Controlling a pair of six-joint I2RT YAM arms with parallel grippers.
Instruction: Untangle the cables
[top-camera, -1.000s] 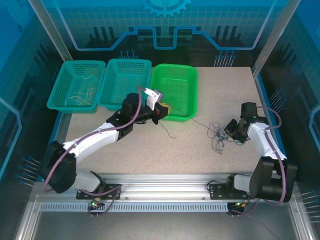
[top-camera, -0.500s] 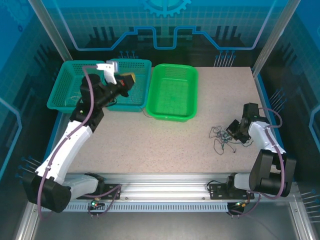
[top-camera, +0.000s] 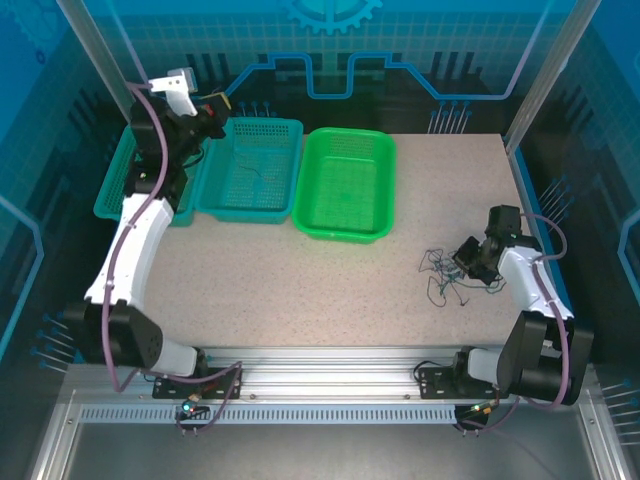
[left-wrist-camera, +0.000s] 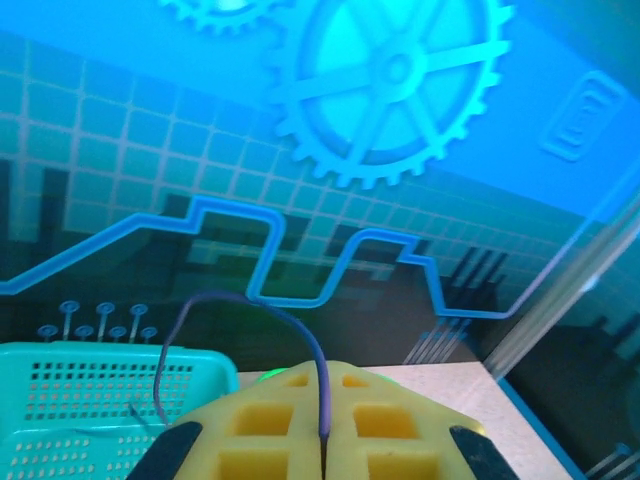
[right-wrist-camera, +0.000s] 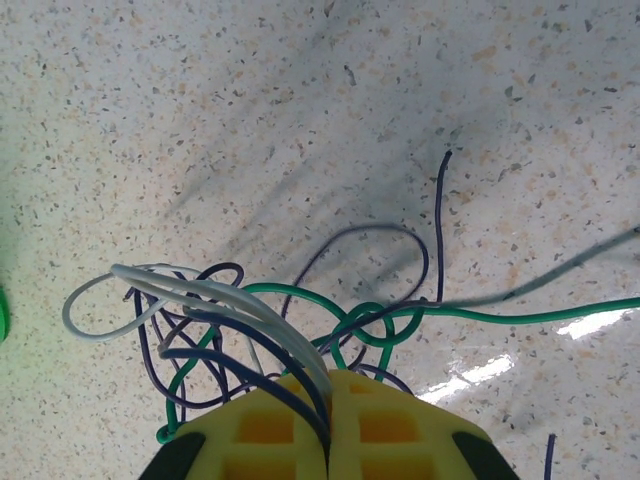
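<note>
- While the left arm reaches up high at 10 o'clock of the table (top-camera: 300, 270), the left gripper (top-camera: 212, 104) hangs over the two teal baskets (top-camera: 250, 170).
- Seen from the left wrist, the left gripper (left-wrist-camera: 322, 442) has its yellow pads (left-wrist-camera: 260, 425) pressed tight together on one dark blue wire (left-wrist-camera: 230, 296).
- That wire loops up from the pads, bends over toward 9 o'clock and drops down at the side.
- A green basket (top-camera: 348, 185) sits at 12 o'clock, just beside the teal ones.
- Down at 4 o'clock, the tangle of cables (top-camera: 442, 272) lies on the table, well apart from the baskets.
- The right gripper (top-camera: 468, 262) sits at the 3 o'clock edge of that tangle.
- Seen from the right wrist, the right gripper (right-wrist-camera: 328, 400) is closed tight on white wires (right-wrist-camera: 230, 300) and dark blue ones from the tangle.
- A green wire (right-wrist-camera: 300, 293) curls through the same tangle and runs off toward 3 o'clock.
</note>
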